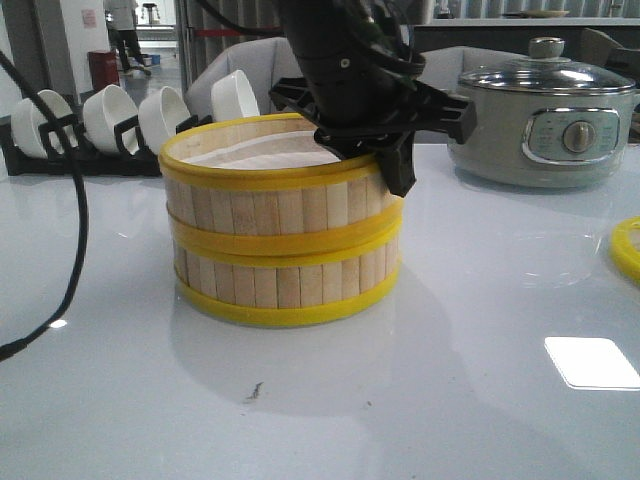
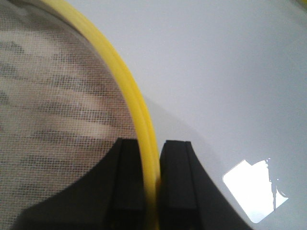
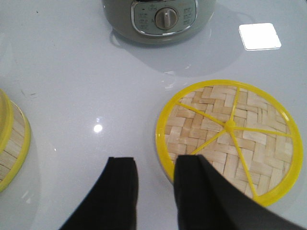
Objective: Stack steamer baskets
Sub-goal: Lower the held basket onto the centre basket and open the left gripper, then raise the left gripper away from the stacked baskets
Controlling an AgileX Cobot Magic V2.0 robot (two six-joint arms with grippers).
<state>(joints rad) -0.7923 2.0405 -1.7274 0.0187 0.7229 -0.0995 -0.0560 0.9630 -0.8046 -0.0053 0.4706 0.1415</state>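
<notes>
Two steamer baskets stand stacked at the table's middle, the upper basket (image 1: 270, 205) squarely on the lower basket (image 1: 280, 280). My left gripper (image 1: 395, 170) comes down at the stack's right side. In the left wrist view my left gripper (image 2: 152, 148) is shut on the upper basket's yellow rim (image 2: 129, 91), one finger inside over the pale mesh liner (image 2: 53, 105), the other outside. My right gripper (image 3: 154, 165) is open with nothing between its fingers, one finger over the edge of a flat woven lid (image 3: 230, 139) with a yellow rim. The stack's side (image 3: 12, 143) shows at the left edge.
A grey-green electric pot (image 1: 545, 120) with a glass lid stands at the back right; the pot (image 3: 158, 19) also shows beyond the lid. White bowls in a black rack (image 1: 110, 115) line the back left. A black cable (image 1: 75, 230) hangs at the left. The lid's rim (image 1: 628, 245) shows at the right edge.
</notes>
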